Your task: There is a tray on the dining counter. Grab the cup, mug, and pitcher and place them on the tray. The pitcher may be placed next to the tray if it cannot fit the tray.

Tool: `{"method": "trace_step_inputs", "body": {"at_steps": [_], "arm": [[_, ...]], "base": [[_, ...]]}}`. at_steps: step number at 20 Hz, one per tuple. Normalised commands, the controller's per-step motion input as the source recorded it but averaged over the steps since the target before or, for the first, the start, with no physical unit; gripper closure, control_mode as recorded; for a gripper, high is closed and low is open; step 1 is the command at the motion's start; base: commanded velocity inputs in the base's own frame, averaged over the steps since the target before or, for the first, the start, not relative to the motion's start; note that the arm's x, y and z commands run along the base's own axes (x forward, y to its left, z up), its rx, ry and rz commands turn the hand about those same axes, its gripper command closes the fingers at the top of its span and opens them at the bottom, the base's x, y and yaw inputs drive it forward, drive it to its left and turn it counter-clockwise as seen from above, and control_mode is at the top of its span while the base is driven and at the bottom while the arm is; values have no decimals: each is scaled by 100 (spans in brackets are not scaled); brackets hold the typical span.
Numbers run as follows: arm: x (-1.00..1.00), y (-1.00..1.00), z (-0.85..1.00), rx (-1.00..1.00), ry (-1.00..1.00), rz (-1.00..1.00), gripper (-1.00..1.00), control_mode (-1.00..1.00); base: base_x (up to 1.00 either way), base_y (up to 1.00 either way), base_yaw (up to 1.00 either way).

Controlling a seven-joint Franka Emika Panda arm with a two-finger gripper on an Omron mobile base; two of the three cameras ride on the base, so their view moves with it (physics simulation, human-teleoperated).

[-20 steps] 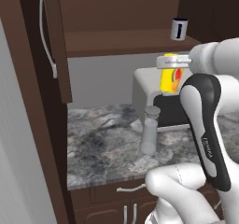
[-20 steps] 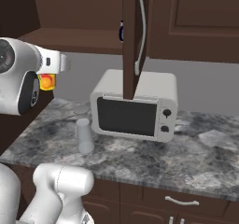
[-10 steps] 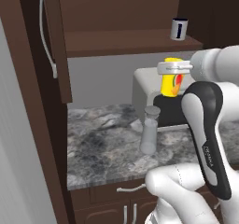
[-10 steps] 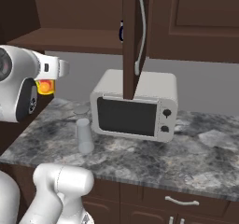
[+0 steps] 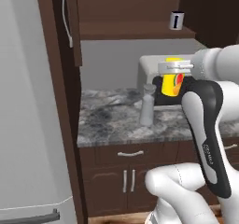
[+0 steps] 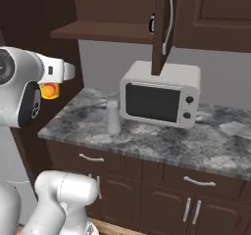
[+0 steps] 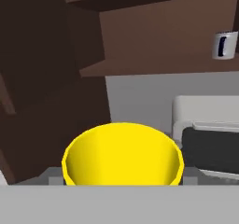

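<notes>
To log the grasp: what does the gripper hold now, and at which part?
The gripper holds the small yellow handleless cup, red mark on its side, at its upper part near the rim.

White microwave (image 6: 159,93) stood on a grey marbled counter (image 6: 147,141), below an open dark wood cabinet door (image 6: 162,28). Dark drawers with silver handles (image 6: 198,181) ran underneath. Pale refrigerator (image 5: 28,125) rose beside, at left.

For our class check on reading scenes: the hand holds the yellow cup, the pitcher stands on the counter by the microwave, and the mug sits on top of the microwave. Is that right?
Not quite. The mug sits on the wooden shelf above the microwave, as the left base view shows. The rest stands: the hand holds the cup, and the pitcher stands on the counter beside the microwave.
</notes>
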Motion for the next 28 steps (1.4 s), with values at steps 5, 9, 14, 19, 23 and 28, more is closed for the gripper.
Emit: {"method": "trace_step_inputs", "body": {"at_steps": [5,9,14,19,23,28], "arm": [[0,0,0,0,0,0,100,100],[0,0,0,0,0,0,100,100],[0,0,0,0,0,0,100,100],[0,0,0,0,0,0,100,100],[0,0,0,0,0,0,100,100],[0,0,0,0,0,0,100,100]], "base": [[-92,-13,47],[-92,-1,57],[-50,17,73],[-26,24,93],[-16,1,100],[-5,0,100]]}}
